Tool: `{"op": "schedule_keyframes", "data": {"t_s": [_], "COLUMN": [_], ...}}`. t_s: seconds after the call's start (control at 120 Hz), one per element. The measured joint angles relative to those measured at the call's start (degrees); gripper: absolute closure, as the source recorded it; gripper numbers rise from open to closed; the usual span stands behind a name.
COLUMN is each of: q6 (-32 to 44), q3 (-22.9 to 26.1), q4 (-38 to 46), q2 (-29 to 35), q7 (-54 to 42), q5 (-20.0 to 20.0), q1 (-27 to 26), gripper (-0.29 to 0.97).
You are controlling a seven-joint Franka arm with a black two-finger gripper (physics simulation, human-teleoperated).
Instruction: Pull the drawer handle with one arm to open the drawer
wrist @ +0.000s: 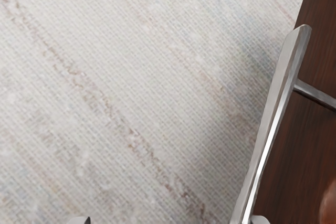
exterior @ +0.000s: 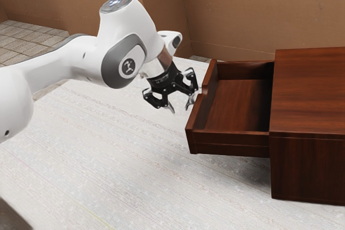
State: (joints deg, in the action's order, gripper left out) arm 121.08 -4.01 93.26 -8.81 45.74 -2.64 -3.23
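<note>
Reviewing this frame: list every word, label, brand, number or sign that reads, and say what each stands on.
No text can be read in full.
Arm: a round emblem on the grey joint cap, a symbol without letters.
Gripper: a small pale marking on its black body, too small to read.
Drawer, handle, table: no writing on any of them.

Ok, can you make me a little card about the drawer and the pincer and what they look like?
drawer: open, pulled well out of the cabinet, nothing inside
handle: silver bar on the drawer's front
pincer: open, at the drawer's front, close to the handle
touching the handle: cannot tell
table: pale, woven look
</note>
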Motion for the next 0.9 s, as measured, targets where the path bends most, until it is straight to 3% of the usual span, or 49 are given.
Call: {"op": "schedule_keyframes", "data": {"t_s": [0.225, 0.775, 0.9], "q6": [0.16, 0.79, 1.43], "q3": [-0.01, -0.26, -0.21], "q4": [1.03, 4.59, 4.59], "q2": [0.84, 4.0, 3.95], "q7": [-0.17, -0.69, -0.92], "q5": [-0.2, -0.19, -0.48], "q1": [0.18, 1.5, 1.15], "gripper": [0.23, 0.19, 0.12]}}
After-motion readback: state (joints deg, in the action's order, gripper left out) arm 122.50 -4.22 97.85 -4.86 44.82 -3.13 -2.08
